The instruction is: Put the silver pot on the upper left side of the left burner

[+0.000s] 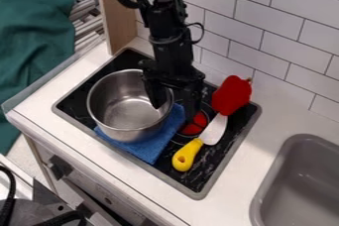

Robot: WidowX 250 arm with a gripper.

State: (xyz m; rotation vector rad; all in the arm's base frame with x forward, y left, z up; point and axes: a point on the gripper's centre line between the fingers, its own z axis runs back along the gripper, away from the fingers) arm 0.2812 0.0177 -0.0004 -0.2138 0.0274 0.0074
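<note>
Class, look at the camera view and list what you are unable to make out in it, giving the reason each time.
All in the camera view:
- Left burner: covered by the silver metal pot and blue cloth.
- Blade end of the yellow-handled utensil: covered by the red toy pepper.
- Part of the right burner: behind the black gripper.
- Gray sink: cut off by the right edge.

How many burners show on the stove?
1: the red burner, between the blue cloth and the yellow-handled knife. Another may be hidden under the pot or the cloth.
</note>
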